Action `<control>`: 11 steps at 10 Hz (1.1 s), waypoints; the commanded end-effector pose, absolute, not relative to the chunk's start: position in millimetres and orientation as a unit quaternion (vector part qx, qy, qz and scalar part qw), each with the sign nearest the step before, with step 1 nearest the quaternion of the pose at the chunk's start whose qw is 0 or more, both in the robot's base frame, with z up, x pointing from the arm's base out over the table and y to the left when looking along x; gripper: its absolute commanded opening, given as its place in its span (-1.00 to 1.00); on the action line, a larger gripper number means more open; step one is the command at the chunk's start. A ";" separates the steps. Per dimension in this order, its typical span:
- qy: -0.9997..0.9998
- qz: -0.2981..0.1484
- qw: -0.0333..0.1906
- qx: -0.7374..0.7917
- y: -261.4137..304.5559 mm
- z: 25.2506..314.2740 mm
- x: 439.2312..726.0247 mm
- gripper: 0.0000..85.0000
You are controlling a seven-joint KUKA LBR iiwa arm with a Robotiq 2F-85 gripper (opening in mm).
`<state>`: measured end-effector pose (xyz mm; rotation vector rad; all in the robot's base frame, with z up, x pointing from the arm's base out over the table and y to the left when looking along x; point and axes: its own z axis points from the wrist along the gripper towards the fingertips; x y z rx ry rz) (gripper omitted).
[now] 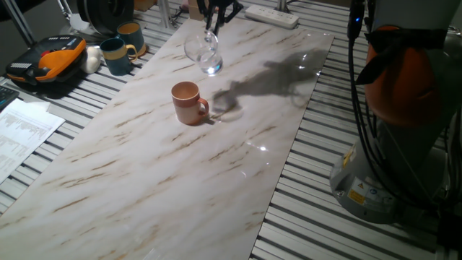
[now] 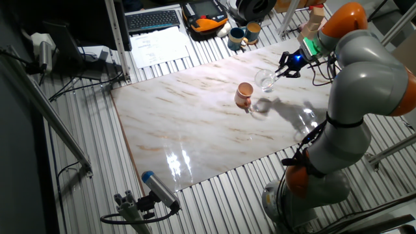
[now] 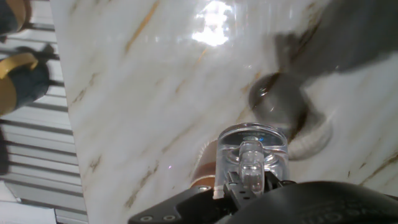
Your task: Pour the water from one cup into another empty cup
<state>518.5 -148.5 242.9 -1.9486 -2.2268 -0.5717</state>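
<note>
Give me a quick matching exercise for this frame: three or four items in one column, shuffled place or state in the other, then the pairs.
Items:
1. glass mug
2. terracotta mug
3. teal mug
4. power strip

States:
A. standing upright on the marble board
B. held tilted in the air by the gripper
C. lying at the far edge, past the board
D. off the board, on the slatted table beside an orange-and-black device

Pairs: 1-B, 2-A, 3-D, 4-C
</note>
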 end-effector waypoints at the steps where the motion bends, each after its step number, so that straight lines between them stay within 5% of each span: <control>1: -0.738 -0.188 0.063 -0.645 -151.2 240.7 517.9 -1.00; 11: -0.734 -0.154 0.047 -0.660 -146.8 226.0 537.4 -1.00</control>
